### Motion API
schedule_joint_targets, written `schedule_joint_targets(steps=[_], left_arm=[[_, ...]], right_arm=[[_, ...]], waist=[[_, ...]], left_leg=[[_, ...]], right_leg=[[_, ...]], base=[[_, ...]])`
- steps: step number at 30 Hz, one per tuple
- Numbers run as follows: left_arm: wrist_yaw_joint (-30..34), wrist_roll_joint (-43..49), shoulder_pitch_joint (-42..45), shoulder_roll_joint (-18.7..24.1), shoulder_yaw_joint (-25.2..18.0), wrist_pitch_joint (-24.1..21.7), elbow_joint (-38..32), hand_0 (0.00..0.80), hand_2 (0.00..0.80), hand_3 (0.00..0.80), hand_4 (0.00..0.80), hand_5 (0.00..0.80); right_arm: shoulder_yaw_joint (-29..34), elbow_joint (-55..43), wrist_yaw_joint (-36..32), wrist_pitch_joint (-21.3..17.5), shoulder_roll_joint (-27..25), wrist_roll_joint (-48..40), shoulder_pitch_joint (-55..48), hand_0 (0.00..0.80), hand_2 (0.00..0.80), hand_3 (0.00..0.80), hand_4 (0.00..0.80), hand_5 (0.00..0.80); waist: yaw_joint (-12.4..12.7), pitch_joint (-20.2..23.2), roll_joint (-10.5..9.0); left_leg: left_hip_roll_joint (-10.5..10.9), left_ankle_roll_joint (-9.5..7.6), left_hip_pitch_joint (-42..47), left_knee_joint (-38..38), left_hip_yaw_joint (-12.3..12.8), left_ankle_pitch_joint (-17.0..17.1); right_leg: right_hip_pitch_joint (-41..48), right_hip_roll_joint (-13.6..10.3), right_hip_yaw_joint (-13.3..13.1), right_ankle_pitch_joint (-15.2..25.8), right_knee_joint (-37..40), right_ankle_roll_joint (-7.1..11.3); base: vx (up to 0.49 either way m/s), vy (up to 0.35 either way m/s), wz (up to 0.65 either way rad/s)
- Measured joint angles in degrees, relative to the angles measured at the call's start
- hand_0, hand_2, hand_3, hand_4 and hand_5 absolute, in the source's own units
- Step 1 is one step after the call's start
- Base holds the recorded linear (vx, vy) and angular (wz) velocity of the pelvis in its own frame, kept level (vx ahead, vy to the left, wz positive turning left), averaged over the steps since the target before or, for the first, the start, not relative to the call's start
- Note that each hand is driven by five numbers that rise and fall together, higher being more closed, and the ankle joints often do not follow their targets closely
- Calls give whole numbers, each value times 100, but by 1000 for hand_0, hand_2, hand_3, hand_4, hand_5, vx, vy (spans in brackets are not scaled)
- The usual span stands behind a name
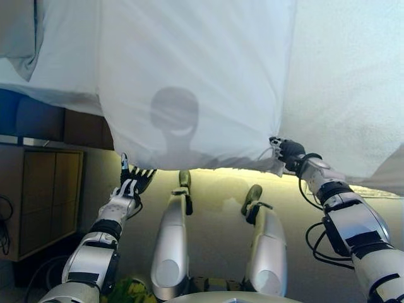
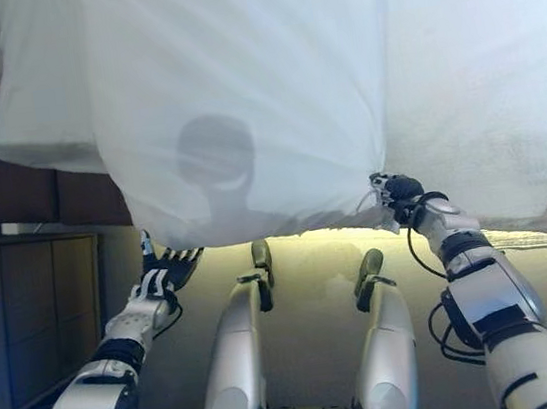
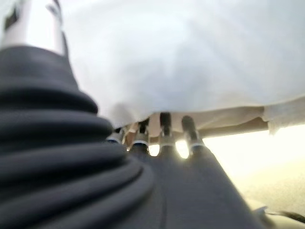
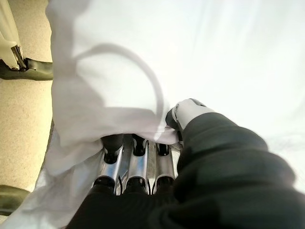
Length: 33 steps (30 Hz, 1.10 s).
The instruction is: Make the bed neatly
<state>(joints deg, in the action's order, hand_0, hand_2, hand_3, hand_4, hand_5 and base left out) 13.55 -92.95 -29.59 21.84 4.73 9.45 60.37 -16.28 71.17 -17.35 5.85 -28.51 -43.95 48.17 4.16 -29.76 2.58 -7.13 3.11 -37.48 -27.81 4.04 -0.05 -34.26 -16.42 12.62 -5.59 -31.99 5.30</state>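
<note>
A white duvet [image 1: 189, 76] hangs over the bed's near edge, its lower hem facing me. My right hand [image 1: 287, 151] is shut on the duvet's lower right corner. In the right wrist view its fingers [image 4: 136, 160] are curled, with the cloth [image 4: 124, 90] bunched over them. My left hand [image 1: 129, 186] is open just below the hem at the duvet's lower left corner, with the fingers straight and spread. In the left wrist view its fingertips [image 3: 164, 121] sit at the hem of the duvet [image 3: 181, 62].
The white mattress cover [image 1: 353, 82] lies to the right of the duvet. A wooden cabinet [image 1: 44, 202] stands at the left beside the bed. A grey cloth corner [image 1: 19, 38] shows at the top left. Beige floor [image 1: 214, 202] lies below the hem.
</note>
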Motion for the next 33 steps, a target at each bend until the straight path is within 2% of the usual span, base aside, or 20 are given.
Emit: schedule_joint_targets(steps=[10, 11, 12, 16, 25, 33], left_arm=[[-16, 119, -84, 22, 2, 9, 100, 0, 0, 0, 0, 0], [-14, 125, -112, 26, 2, 11, 154, 0, 0, 0, 0, 0], [-14, 126, -138, 35, 3, 11, 187, 0, 0, 0, 0, 0], [-30, 121, -224, 52, 4, 9, 197, 0, 0, 0, 0, 0], [-121, 122, -265, 96, -42, 4, 346, 0, 0, 0, 0, 0], [-190, 470, -125, 128, -177, 151, 694, 0, 0, 0, 0, 0]], right_arm=[[-7, 11, -233, 136, 15, 98, 118, 800, 800, 800, 800, 800], [-11, 14, -248, 139, 23, 183, 136, 424, 424, 424, 424, 424], [-13, 14, -236, 169, 32, 334, 171, 0, 0, 0, 0, 0], [-174, 146, -16, 428, 67, 755, 293, 0, 0, 0, 0, 0], [-238, 382, 187, 925, 80, 846, 32, 0, 0, 0, 0, 0], [-230, 628, -8, 1143, -10, 1193, -543, 0, 0, 0, 0, 0]], waist=[[-13, 1, -15], [-16, 1, -15], [-27, 1, -15], [-21, 1, -15], [-32, 0, -13], [-29, 7, -13]], left_leg=[[22, -19, -22, -23, 39, -44], [28, -19, -23, -20, 44, -44], [45, -20, -28, -22, 50, -44], [89, -23, -30, -33, 58, -39], [59, -16, 27, -109, 62, -45], [9, 7, 780, 220, 136, -57]], right_leg=[[-53, -10, -82, 0, -30, 13], [-64, -15, -91, -1, -40, 14], [-91, -36, -108, -16, -84, 20], [-135, -94, -116, -86, -217, 18], [-82, -97, -124, -94, -289, 3], [612, -58, -91, -105, 3, 37]], base=[[0, 0, 0], [0, 0, 0], [-24, 31, 2], [-20, 25, 5], [2, -5, 0], [38, -67, -5]])
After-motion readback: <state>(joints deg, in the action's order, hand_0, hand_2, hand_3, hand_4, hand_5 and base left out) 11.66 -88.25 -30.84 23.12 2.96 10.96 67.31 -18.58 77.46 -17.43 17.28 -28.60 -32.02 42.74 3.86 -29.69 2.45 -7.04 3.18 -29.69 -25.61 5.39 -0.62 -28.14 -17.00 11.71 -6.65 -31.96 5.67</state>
